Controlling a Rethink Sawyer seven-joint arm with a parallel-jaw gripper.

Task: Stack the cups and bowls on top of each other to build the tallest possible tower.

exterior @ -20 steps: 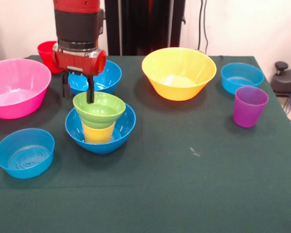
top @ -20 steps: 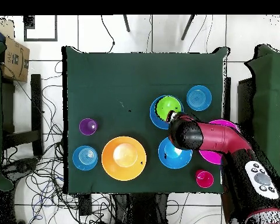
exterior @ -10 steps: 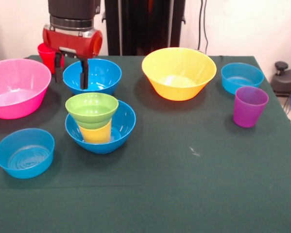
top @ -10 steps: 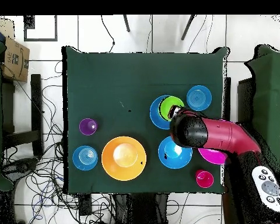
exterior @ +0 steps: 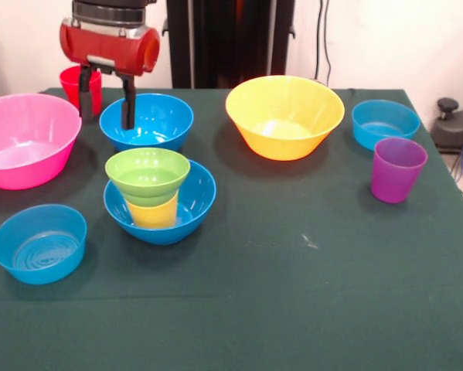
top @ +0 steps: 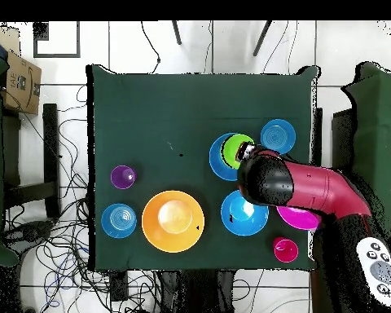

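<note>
Gripper (exterior: 106,99): has risen, fingers now clear above the green bowl (exterior: 148,174) and apart from it.
Green bowl: now below the gripper, left resting on the yellow cup (exterior: 155,212).

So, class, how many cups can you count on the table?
3: a yellow cup inside the blue bowl under the green bowl; a purple cup by the right edge; a red cup at the far left corner, partly hidden.

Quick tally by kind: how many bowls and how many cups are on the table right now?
Bowls: 7, namely pink, yellow-orange, two deep blue, two light-blue, green.
Cups: 3, namely red, yellow, purple.
Total: 10.
</note>
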